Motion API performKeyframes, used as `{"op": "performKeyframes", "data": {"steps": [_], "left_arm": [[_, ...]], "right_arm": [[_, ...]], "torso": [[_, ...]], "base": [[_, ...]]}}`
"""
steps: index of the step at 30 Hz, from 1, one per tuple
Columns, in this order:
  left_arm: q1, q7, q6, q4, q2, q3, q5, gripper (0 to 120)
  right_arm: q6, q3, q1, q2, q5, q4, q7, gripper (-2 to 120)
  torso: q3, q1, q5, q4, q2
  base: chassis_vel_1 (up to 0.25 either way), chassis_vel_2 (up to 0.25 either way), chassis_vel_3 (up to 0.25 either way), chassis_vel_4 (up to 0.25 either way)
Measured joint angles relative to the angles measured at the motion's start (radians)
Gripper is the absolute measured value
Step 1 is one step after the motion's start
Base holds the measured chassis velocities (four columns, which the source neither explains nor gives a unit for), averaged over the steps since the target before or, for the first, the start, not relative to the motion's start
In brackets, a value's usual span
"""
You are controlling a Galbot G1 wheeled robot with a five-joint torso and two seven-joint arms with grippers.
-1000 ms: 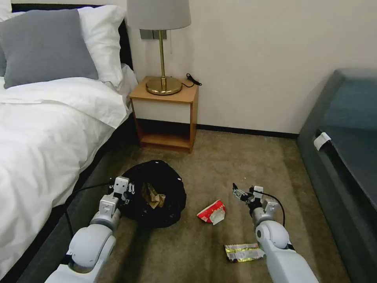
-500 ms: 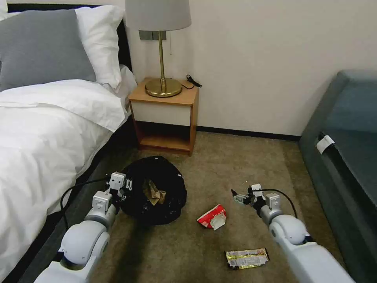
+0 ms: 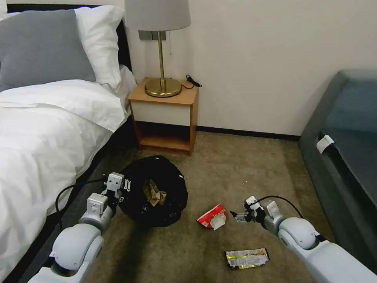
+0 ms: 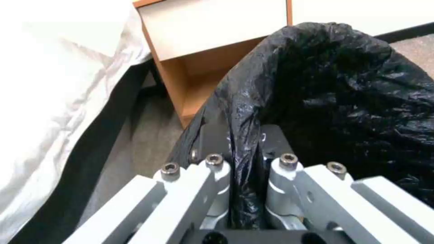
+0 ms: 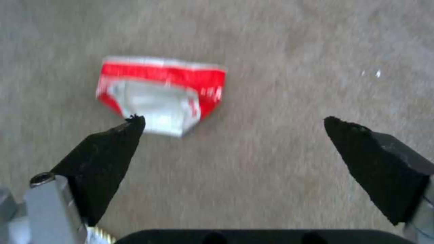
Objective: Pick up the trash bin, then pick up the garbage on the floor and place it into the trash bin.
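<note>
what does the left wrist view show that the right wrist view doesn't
Left wrist view alone: the left hand shut on the black-bagged rim of the trash bin, with the nightstand and the white bedding behind it. Right wrist view alone: the right hand, open, over the red-and-white packet lying on the floor. Both share the brown carpet.

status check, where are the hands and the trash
Left hand shut on trash bin rim. Right hand open, above red-and-white packet. Snack wrapper on carpet. Nothing in the way.
</note>
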Motion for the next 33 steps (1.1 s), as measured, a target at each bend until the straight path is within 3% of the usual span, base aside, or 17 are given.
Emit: {"op": "performKeyframes", "data": {"steps": [8, 21, 33], "left_arm": [[0.005, 0.012, -0.012, 0.005, -0.012, -0.024, 0.007, 5], [-0.021, 0.022, -0.013, 0.042, -0.004, -0.031, 0.023, 5], [-0.016, 0.021, -0.001, 0.032, -0.017, -0.017, 0.034, 5]], "right_arm": [[0.019, -0.030, -0.041, -0.085, -0.072, 0.009, -0.078, 100], [0.093, -0.136, -0.021, -0.093, -0.215, -0.073, -0.176, 100], [0.123, -0.228, 0.042, -0.049, -0.234, -0.158, -0.200, 100]], "torso": [[0.000, 0.000, -0.0001, -0.0001, 0.000], [0.000, 0.000, -0.0004, -0.0001, 0.000], [0.000, 0.000, -0.0001, 0.0000, 0.000]], "base": [[0.000, 0.000, 0.000, 0.000], [0.000, 0.000, 0.000, 0.000], [0.000, 0.000, 0.000, 0.000]]}}
